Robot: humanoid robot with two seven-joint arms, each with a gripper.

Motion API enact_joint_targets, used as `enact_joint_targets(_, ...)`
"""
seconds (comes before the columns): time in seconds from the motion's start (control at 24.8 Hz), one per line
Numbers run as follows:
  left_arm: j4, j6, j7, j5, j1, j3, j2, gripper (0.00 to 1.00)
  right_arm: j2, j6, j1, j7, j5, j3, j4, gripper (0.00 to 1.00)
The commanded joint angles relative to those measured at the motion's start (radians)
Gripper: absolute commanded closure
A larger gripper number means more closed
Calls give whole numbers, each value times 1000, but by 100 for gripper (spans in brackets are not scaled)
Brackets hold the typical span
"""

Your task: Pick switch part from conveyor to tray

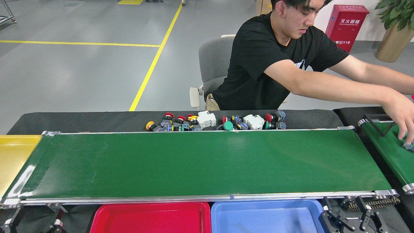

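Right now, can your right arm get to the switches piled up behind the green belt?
Probably not easily. My right gripper sits low at the near edge, by the blue tray. The switches lie on the far side of the wide belt. Nothing blocks the way, but it's a long stretch across.

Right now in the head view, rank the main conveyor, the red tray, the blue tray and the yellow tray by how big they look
1. Conveyor, by far the largest.
2. Red tray and blue tray: look about alike, both cut off at the bottom edge, so not ranked.
3. Yellow tray: shows smallest, but mostly out of view, so its real size is unsure.
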Motion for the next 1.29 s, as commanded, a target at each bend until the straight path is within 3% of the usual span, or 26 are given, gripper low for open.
enact_joint_targets(0.0, 2, 5, 6, -2, -1, 3, 4, 0, -4, 2, -11, 9, 4, -9, -11, 1)
enact_joint_targets(0.36, 34, 12, 7, 7, -7, 19, 4, 0, -7, -5, -26, 0, 0, -9, -4, 0)
enact_joint_targets(0.65, 32, 12, 7, 7, -13, 19, 7, 0, -16, -13, -26, -83, -7, -18, 12, 0)
enact_joint_targets(0.97, 29, 7, 7, 9, -15, 17, 17, 0, -16, -4, -38, -18, -7, -29, 38, 0)
enact_joint_targets(1.13, 29, 7, 7, 6, -13, 17, 17, 0, -15, -12, -130, 117, -9, -75, 138, 0)
enact_joint_targets(1.25, 31, 7, 7, 3, -13, 14, 18, 0, -18, -24, -159, 135, -9, -104, 167, 0)
